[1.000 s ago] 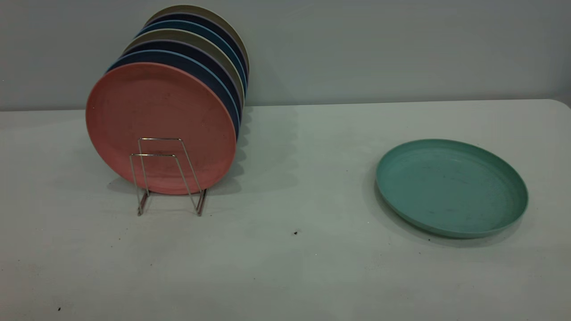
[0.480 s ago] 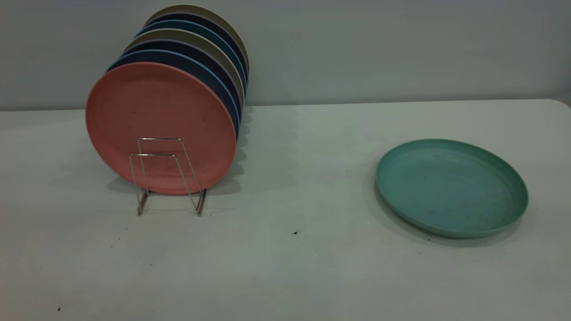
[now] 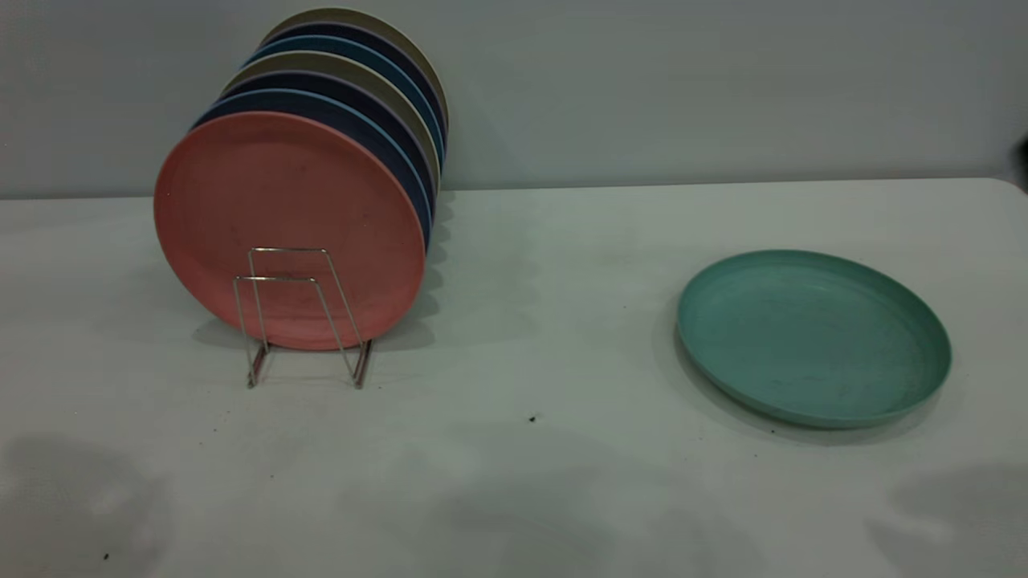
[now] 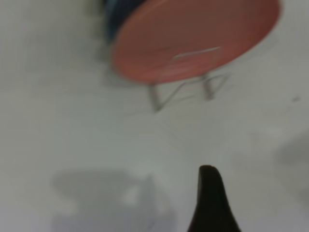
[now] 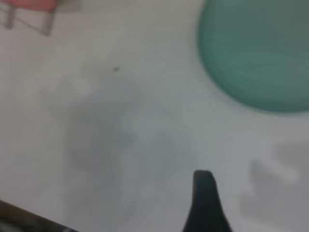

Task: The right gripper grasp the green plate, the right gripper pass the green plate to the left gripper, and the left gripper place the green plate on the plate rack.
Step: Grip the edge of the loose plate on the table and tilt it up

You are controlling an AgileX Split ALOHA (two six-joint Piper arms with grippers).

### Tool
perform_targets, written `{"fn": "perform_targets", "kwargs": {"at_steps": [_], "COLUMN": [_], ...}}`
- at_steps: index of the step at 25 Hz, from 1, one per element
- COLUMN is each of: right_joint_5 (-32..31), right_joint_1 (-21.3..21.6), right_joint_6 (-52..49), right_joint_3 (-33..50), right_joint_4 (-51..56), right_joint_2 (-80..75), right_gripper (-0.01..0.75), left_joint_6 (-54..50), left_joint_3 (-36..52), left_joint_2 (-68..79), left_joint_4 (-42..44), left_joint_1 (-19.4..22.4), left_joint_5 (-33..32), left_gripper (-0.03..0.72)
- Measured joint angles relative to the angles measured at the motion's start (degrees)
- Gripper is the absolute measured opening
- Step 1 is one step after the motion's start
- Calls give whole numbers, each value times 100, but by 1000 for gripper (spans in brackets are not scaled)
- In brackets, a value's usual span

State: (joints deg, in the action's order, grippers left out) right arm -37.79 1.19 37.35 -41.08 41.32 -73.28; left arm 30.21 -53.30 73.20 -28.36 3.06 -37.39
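Nothing of the task was done yet. The green plate (image 3: 813, 337) lay flat on the bench (image 3: 530, 482) at the right of the exterior frame, untouched and well apart from the plate rack (image 3: 301, 317) at the left, whose front slots stood free before the salmon-pink plate (image 3: 289, 229). Each wrist view showed only one dark fingertip, so whether the right pincer (image 5: 205, 203) or the left pincer (image 4: 212, 200) was open I cannot tell. Grasp, handover and racking all remained.
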Motion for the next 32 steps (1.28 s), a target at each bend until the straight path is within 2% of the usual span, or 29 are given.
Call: {"fn": "perform_targets", "kwargs": {"at_steps": [4,8,12,19,24,32], "right_joint_5": [294,397,420,340,114,-173], "right_joint_1": [0,111,384,1186,1639,1696], "right_joint_6": [906,1293,1362,1376,1376,1492], "right_joint_3": [-45,-301,-750,-1571,-2132,-2898], "right_joint_4": [1074,1578,1699,1730,1754,1932], "right_joint_2": [-1089,-2095,-2852,-4056,-4924,-5900], "right_gripper": [564,564,564,564,562,514], "left_joint_6": [1053,1657,1788,1811,1811,1811], "left_joint_3": [-249,-536,-943,-1842,-2029,-2035], "left_joint_2": [882,1704,2542,3940,4347,4367], "left_joint_4": [-1187,-1948,-2324,-2506,-2546,-2546], "left_joint_1": [-198,-758,-1407,-2306,-2580,-2616], "left_joint_5": [133,326,597,981,1016,1034], "left_gripper": [526,526,527,527,527,527]}}
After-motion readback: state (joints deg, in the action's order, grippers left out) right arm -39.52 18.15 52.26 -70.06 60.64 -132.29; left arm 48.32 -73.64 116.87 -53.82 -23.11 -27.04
